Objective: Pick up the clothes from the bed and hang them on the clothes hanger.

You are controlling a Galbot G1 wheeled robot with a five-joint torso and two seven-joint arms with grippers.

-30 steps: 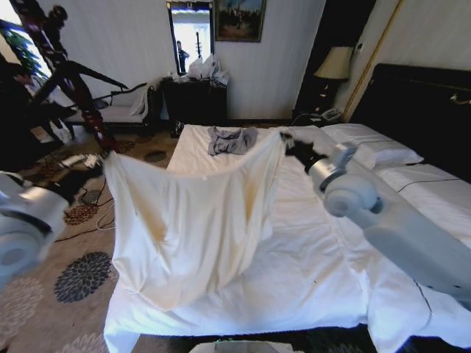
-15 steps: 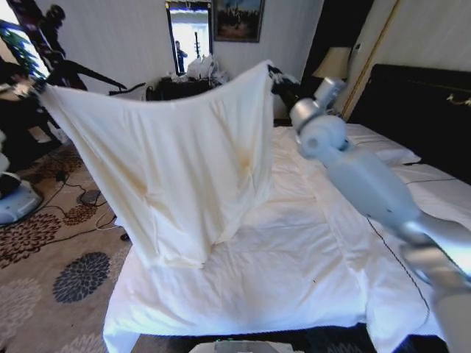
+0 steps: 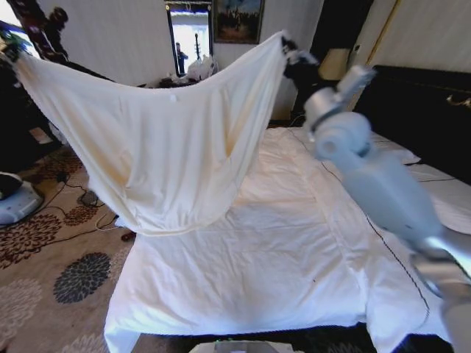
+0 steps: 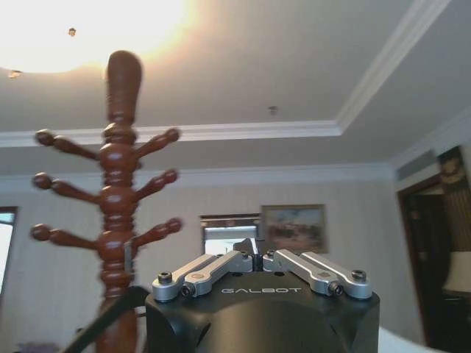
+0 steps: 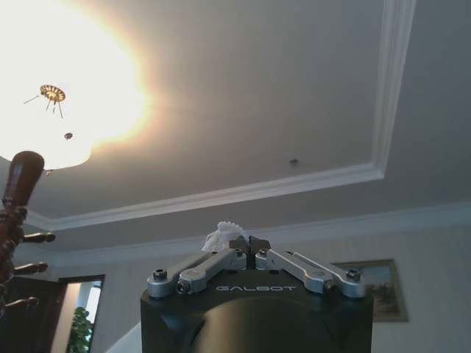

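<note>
White-sheeted bed (image 3: 280,250) lies below the clothes (image 3: 162,140), stretched wide above it because the left end effector (image 3: 9,50) and right end effector (image 3: 288,48) each pinch a corner.

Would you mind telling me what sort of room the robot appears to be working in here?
Most likely a hotel bedroom: a wide bed with white linen and a dark headboard, a bedside lamp, a framed painting on the wall, and a wooden coat stand.
</note>
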